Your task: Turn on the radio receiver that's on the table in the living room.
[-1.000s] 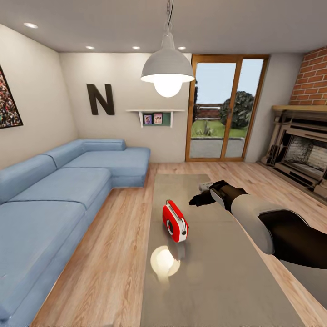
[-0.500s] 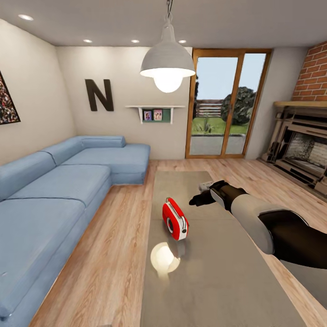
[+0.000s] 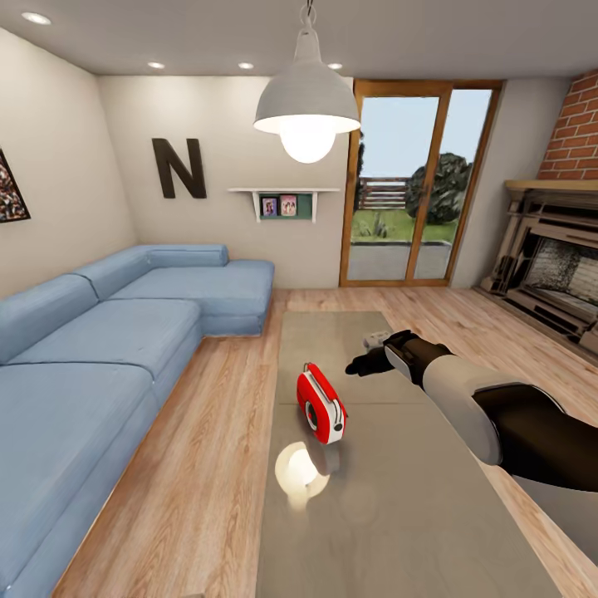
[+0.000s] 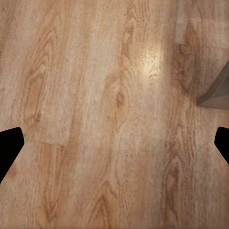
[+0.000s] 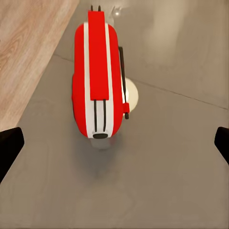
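The red radio receiver [image 3: 320, 413] stands upright on the long grey table [image 3: 399, 507], near its left edge, with its round dial facing the sofa side. My right gripper [image 3: 359, 365] hovers above the table just right of and beyond the radio, apart from it. In the right wrist view the radio [image 5: 99, 81] lies ahead of the open gripper [image 5: 114, 143], whose black fingertips [image 5: 9, 145] stand wide apart. My left gripper [image 4: 114, 143] is open over the wood floor [image 4: 95, 95], near a table corner [image 4: 214, 93].
A small grey part of my own gripper shows by my right wrist. The blue L-shaped sofa [image 3: 100, 349] runs along the left. A pendant lamp [image 3: 306, 104] hangs over the table. Glass doors [image 3: 411, 191] and a brick fireplace [image 3: 556, 266] stand beyond.
The head camera has shifted slightly, so the room's far wall sits a little higher in the picture. The radio and my right arm hold the same places.
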`<state>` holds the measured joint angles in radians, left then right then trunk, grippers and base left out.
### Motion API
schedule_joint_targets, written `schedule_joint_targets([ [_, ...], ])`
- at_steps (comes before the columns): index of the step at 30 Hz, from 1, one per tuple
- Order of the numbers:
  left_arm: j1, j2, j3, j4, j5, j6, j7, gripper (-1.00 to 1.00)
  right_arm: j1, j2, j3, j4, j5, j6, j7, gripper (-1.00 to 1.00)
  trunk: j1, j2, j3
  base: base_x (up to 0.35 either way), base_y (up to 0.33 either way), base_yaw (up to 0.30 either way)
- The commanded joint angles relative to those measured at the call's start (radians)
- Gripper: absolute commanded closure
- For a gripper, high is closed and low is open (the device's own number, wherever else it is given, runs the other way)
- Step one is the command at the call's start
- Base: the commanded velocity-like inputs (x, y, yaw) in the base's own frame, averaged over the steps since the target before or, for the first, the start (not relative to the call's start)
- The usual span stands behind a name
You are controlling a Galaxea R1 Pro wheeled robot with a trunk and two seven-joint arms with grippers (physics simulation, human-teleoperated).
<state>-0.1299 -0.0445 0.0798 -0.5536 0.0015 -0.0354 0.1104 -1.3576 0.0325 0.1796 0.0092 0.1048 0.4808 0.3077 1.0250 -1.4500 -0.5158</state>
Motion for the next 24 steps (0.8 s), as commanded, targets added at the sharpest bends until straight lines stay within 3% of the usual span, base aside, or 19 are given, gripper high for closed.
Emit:
schedule_joint_targets([
  [1, 0.000, 0.000, 0.000, 0.000, 0.000, -0.001, 0.000, -1.00, 0.000, 0.000, 0.000, 0.000, 0.000, -0.006, 0.000, -1.00, 0.000, 0.000, 0.000, 0.001, 0.000, 0.000],
  [24, 0.000, -0.001, 0.000, 0.000, 0.000, -0.001, 0.000, -1.00, 0.000, -0.001, 0.003, 0.003, 0.000, -0.054, -0.003, -1.00, 0.000, 0.000, 0.000, 0.000, 0.000, 0.000],
])
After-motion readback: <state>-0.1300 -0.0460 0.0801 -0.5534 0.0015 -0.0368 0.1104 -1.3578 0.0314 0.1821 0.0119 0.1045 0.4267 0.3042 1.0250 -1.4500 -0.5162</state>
